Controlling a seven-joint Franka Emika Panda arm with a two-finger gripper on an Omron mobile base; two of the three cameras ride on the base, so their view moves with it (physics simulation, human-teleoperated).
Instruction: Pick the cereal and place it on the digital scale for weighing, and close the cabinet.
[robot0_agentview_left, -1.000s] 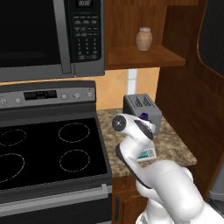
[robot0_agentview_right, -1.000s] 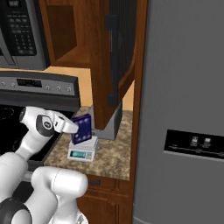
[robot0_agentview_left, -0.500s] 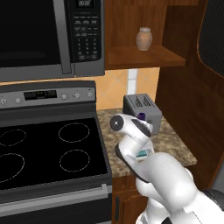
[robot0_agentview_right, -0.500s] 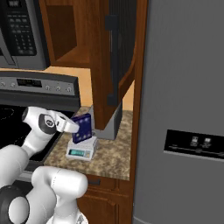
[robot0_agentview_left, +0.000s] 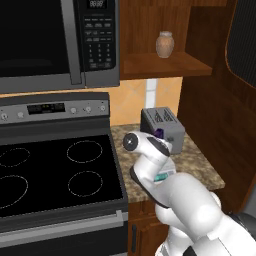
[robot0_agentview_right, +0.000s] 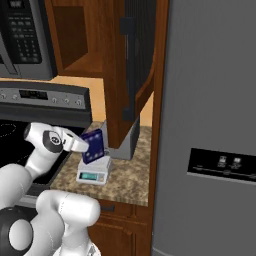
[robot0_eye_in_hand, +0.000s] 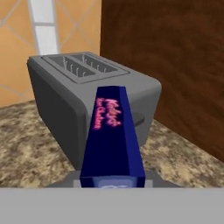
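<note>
Granite table (robot0_agentview_right: 127, 182) beside the stove is where the cereal (robot0_agentview_right: 93, 146) has hardly moved over the last second and is right at the digital scale (robot0_agentview_right: 93, 171), clamped in the tool (robot0_agentview_right: 86, 146), so only release and the open cabinet (robot0_agentview_right: 135, 60) are left, probably.

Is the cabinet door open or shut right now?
Open: the cabinet door stands swung out edge-on over the counter, its shelf with the jar exposed.

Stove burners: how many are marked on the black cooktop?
4 show fully: back right, front right, back left, front left. The cooktop runs off the left edge, so more may be hidden.
</note>
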